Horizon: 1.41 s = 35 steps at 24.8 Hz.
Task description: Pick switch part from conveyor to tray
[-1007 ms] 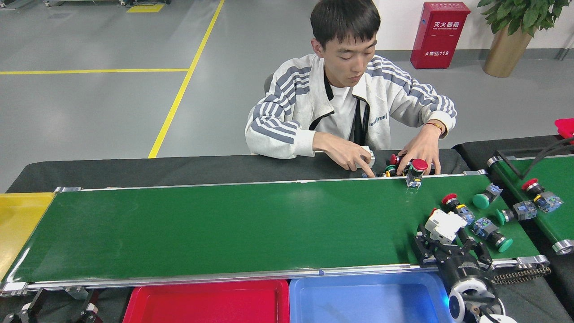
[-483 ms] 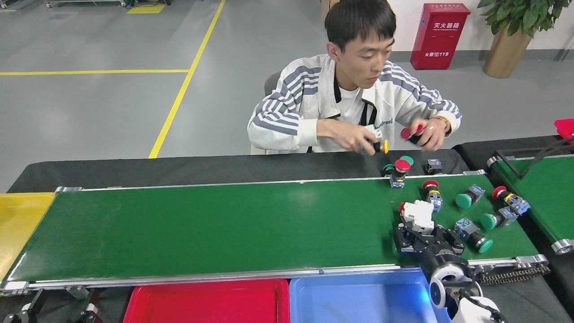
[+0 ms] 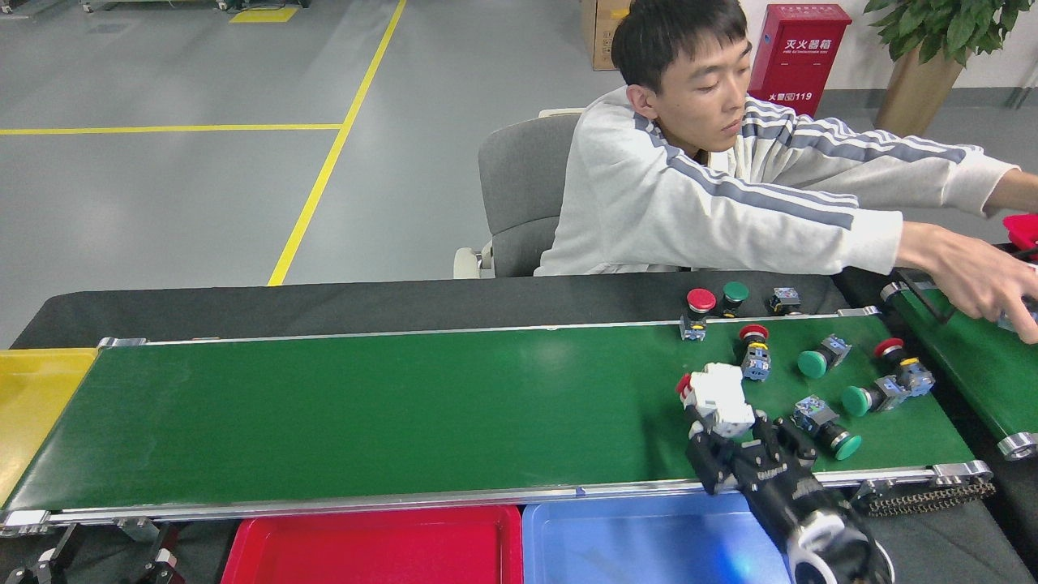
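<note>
Both grippers show, the right gripper [image 3: 734,442] coming up from the bottom right corner. Jaws closed around a white switch part [image 3: 718,397] with a red cap at its far end; part is tilted, over the conveyor [image 3: 365,414] near its front rail. Whether it is clear of the belt, cannot tell. Left gripper at the bottom left edge.

Around it on the belt: a red-capped switch [image 3: 754,350] just beyond, a green-capped switch [image 3: 823,355] to the right, another green one [image 3: 827,430] close beside the gripper's right side.

Below the front rail: blue tray [image 3: 649,539] right under the arm, red tray [image 3: 373,543] beside it, yellow tray [image 3: 32,397] at the belt's left end.

Person's hand [image 3: 981,280] reaches over the second belt at far right, well apart from the gripper.

Risks, as judged: the grip looks to hold only the part's near end, so it may pivot or slip in transit. A swing right could knock the near green switch.

Writing: red wall box [image 3: 791,57] carries Chinese characters and "119".
</note>
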Motion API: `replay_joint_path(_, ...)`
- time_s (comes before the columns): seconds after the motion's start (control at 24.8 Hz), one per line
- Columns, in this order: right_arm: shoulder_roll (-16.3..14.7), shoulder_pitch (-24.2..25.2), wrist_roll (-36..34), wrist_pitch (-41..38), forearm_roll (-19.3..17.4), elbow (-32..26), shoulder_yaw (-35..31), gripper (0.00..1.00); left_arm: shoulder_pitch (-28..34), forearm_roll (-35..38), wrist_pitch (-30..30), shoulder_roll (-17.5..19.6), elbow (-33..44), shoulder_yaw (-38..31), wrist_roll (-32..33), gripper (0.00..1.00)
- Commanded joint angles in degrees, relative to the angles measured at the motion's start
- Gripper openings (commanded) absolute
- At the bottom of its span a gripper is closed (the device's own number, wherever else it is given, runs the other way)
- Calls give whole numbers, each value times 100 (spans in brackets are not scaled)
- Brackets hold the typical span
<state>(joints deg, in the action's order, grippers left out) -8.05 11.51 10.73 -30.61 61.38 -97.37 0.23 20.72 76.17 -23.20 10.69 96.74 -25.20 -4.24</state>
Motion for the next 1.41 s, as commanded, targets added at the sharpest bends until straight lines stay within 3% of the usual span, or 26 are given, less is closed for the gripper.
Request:
replay_joint_path(0.0,-39,255,-80,-666,-29,-238,-137,100,11,3,17,56,47,-47,-24,100)
replay_joint_path(0.12,31,378,-80,-727,-29,-256,-295,100,2,3,17,56,56,-64,-24,100)
replay_joint_path(0.2,321,387,-80,-578,-20,-256,-559,100,2,3,17,56,56,-64,-24,100)
replay_joint_path(0.24,629,378,-80,-279,50,-264,-700,99,2,3,17,64,56,-64,-24,100)
replay_joint_path(0.28,928,360,-80,169,208,-282,-770,98,11,3,17,64,56,-47,-24,100)
replay_joint_path(0.36,1165,334,-168,1136,753,-335,-788,97,28,3,17,64,56,-38,-24,100)
replay_joint_path(0.44,1165,351,-606,2023,1306,-326,-770,97,28,3,9,64,56,-38,-24,100)
replay_joint_path(0.56,1165,352,-721,2586,1650,-326,-735,97,28,3,17,64,64,-29,-24,100)
replay_joint_path(0.89,954,-255,-414,2621,1667,-63,-700,98,11,12,17,56,64,-20,-24,100)
replay_joint_path(1.13,743,-703,-88,2595,1650,236,-295,98,11,21,17,64,64,-20,-24,100)
replay_joint_path(1.37,787,-1116,87,2630,1623,650,83,98,2,30,17,64,56,-20,-24,100)
